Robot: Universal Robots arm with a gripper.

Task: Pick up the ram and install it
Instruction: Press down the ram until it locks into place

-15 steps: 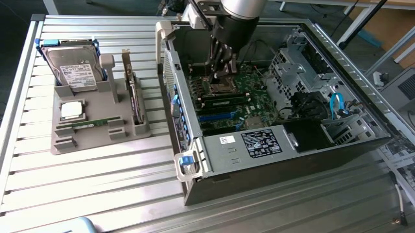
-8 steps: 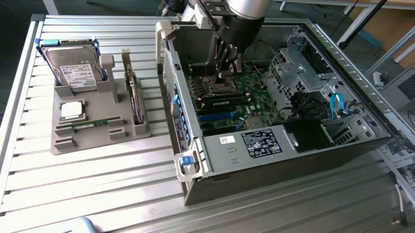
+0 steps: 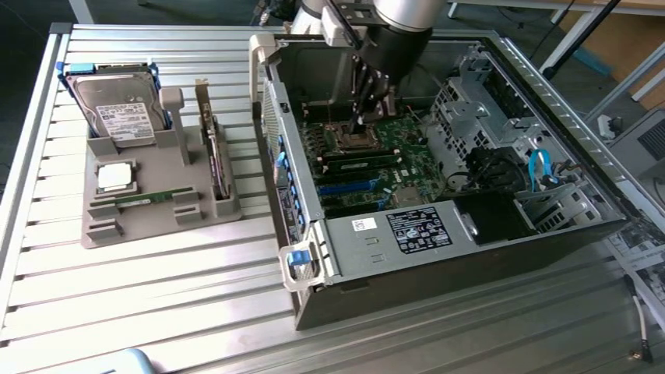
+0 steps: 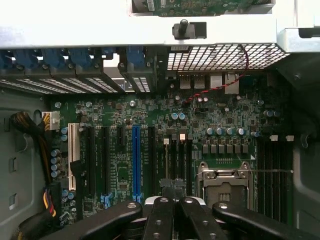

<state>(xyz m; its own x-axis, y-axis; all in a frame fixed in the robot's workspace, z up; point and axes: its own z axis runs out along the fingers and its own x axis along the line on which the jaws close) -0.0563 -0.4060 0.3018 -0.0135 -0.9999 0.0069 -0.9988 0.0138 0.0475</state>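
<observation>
Wrist view: gripper (image 4: pixel 172 195) pressed shut, jaws closed together with nothing to be made out between them, hanging low over the motherboard (image 4: pixel 150 110), just beside the open processor socket (image 4: pixel 222 182) and near the blue expansion slot (image 4: pixel 135 160). Seen from the exterior view, gripper (image 3: pixel 359 123) reaching deep inside the computer case (image 3: pixel 416 234), while the ram (image 3: pixel 153 199) lies flat in the grey holder (image 3: pixel 156 226) on the exterior view's left, well apart from the jaws and outside the case wall. Likely trouble: scraping the socket or the small capacitors around it if lowered or swung sideways at this height; clipping the case wall on any careless path outward; nudging the processor chip (image 3: pixel 114 175) or the upright expansion card (image 3: pixel 213 156) flanking the ram.
</observation>
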